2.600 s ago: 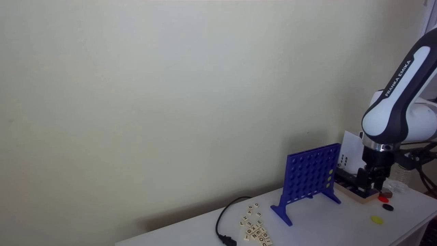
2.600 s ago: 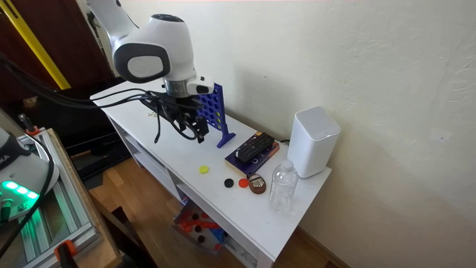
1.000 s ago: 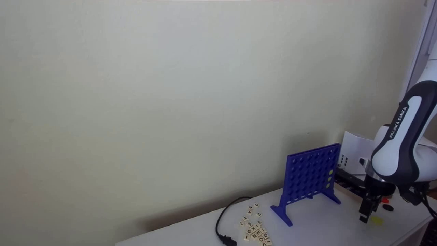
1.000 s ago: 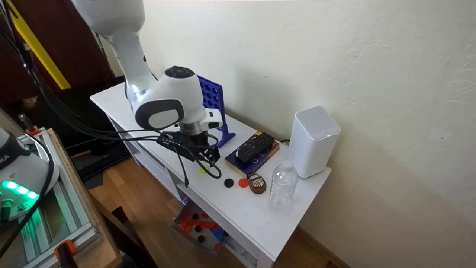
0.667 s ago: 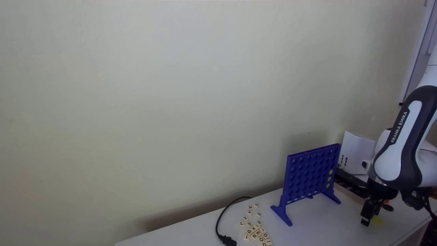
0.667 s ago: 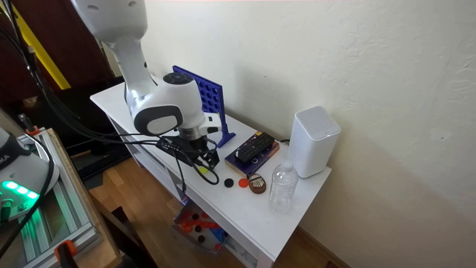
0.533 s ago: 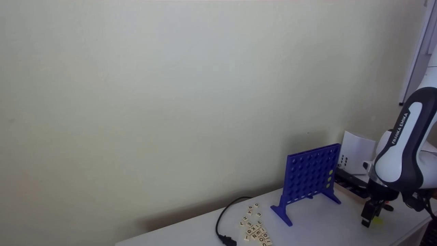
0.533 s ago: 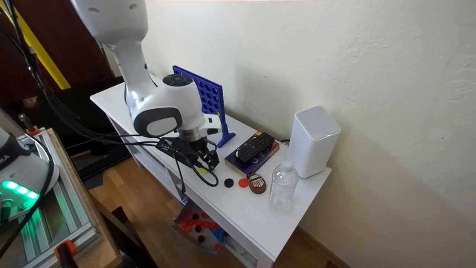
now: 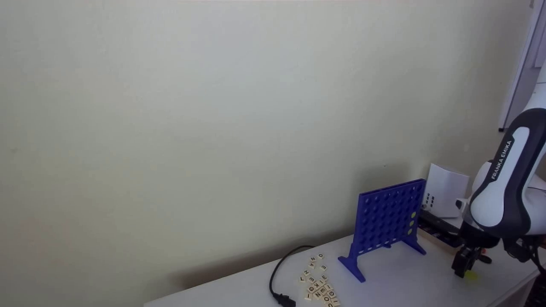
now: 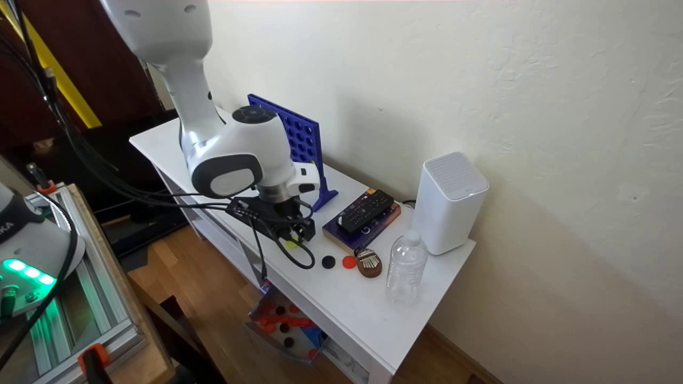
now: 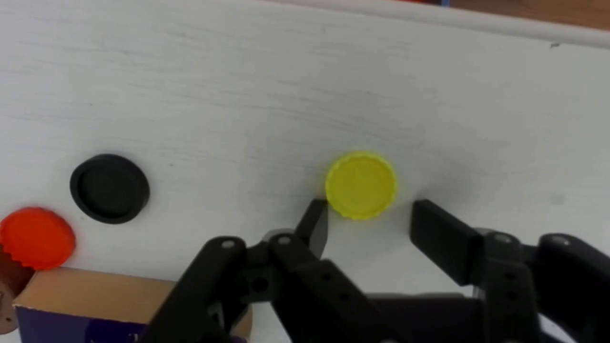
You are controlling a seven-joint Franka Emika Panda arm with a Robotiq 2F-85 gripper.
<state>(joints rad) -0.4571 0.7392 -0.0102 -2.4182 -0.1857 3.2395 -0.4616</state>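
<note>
In the wrist view a yellow disc lies flat on the white table. My gripper is low over it, with its jaws partly apart. The disc sits just ahead of and between the fingertips. Its rim meets or nearly meets the left one, while a gap separates it from the right. In an exterior view the yellow disc shows beside the black fingers. To the left in the wrist view are a black disc and a red disc. A blue upright grid holds several yellow discs at one end.
A remote rests on a purple book. Nearby stand a thumb piano, a clear bottle and a white box-shaped device. Letter tiles and a black cable plug lie beyond the grid.
The arm has come down from above the table to the yellow disc. During the last half second the arm has barely moved, and the fingers have drawn closer together. The disc has stayed in place.
</note>
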